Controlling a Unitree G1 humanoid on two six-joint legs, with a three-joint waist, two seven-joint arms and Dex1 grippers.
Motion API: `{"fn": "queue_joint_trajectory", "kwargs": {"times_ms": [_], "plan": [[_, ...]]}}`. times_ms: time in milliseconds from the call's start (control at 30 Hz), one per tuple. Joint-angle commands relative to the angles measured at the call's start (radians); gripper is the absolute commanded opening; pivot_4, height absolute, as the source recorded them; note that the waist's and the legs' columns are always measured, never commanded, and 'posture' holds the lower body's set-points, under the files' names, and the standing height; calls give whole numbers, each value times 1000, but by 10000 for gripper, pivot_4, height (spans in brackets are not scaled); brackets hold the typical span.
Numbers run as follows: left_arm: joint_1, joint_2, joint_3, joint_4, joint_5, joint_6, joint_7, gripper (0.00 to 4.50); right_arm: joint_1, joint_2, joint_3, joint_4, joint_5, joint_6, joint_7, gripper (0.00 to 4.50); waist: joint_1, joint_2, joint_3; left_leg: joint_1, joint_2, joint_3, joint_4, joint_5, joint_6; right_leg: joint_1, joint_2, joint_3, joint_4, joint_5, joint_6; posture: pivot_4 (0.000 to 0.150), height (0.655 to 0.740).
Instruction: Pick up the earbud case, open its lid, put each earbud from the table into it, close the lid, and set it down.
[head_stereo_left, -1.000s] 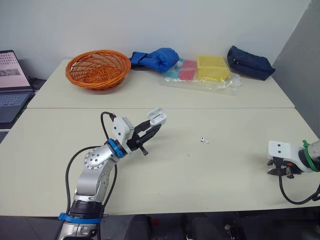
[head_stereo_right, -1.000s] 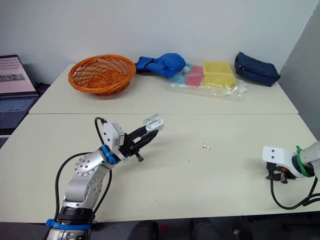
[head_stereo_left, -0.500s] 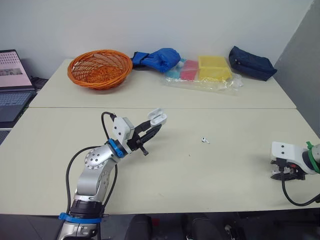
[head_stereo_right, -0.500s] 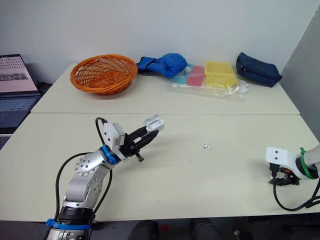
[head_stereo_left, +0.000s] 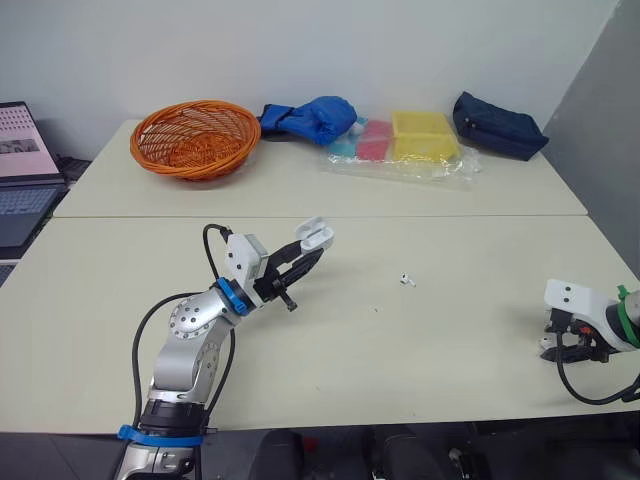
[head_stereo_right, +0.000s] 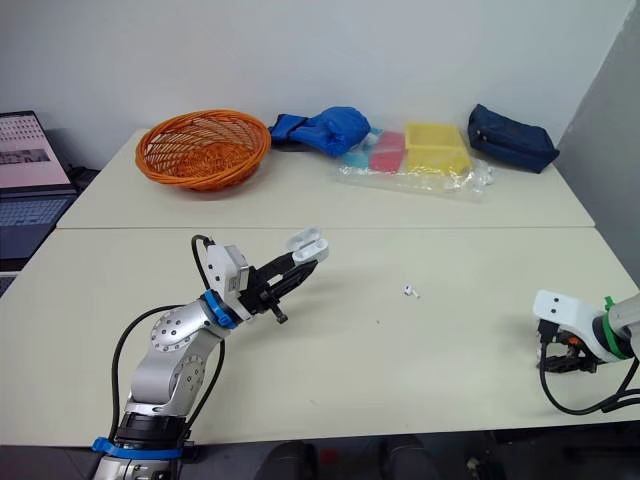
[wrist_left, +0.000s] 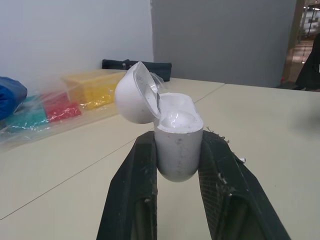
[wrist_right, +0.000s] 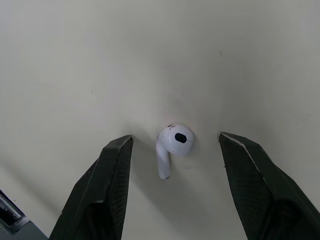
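Note:
My left gripper (head_stereo_left: 306, 250) is shut on the white earbud case (wrist_left: 176, 137), held above the middle of the table with its lid (wrist_left: 135, 93) flipped open. One white earbud (head_stereo_left: 406, 279) lies on the table to the right of the case. A second white earbud (wrist_right: 171, 145) lies on the table between the fingers of my right gripper (wrist_right: 175, 150), which is open and points down near the table's right front edge (head_stereo_left: 565, 345).
An orange basket (head_stereo_left: 195, 137), a blue cloth bundle (head_stereo_left: 310, 118), bagged coloured boxes (head_stereo_left: 405, 145) and a dark blue pouch (head_stereo_left: 498, 126) line the far table. A laptop (head_stereo_left: 22, 165) sits at the far left. The table's right edge is close to my right gripper.
My right gripper has shifted slightly toward the right front edge of the table and opened wider. The left gripper holds the open case where it was.

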Motion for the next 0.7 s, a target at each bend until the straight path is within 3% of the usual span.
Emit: {"fn": "queue_joint_trajectory", "kwargs": {"times_ms": [33,100,233,433,533,633,700], "plan": [[-6,4,-2,-54,-14,-5,3,7436,5,5,7,-18,5,14,8,24499,0,0,0,0,0,0,0,0,0,0,0,0,0,0,0,1500,7400],[-8,5,-2,-53,-14,-4,2,7436,7,7,9,-23,7,22,9,19196,0,0,0,0,0,0,0,0,0,0,0,0,0,0,0,1500,7400],[-12,6,-2,-53,-15,-2,1,7436,9,11,12,-30,7,28,4,4492,0,0,0,0,0,0,0,0,0,0,0,0,0,0,0,1500,7400],[-7,7,-4,-55,-15,-3,-4,7436,-21,27,11,-14,16,26,3,4340,-1,0,0,0,0,0,0,0,0,0,0,0,0,0,0,1500,7400],[-9,6,-4,-50,-15,-6,-8,7436,-94,79,-22,-68,98,46,34,4340,-8,0,0,1,0,1,0,0,0,0,0,1,0,0,0,1500,7400],[-12,4,-4,-44,-14,-11,-8,7436,-183,160,-55,-173,203,96,39,4340,-13,0,0,2,0,1,0,0,0,0,1,2,2,1,0,1500,7400],[-20,-5,-2,-35,-13,-21,-4,7436,-314,314,-112,-281,349,242,-55,4340,-21,1,1,2,1,0,-1,0,0,0,2,2,3,1,0,1500,7400]]}}
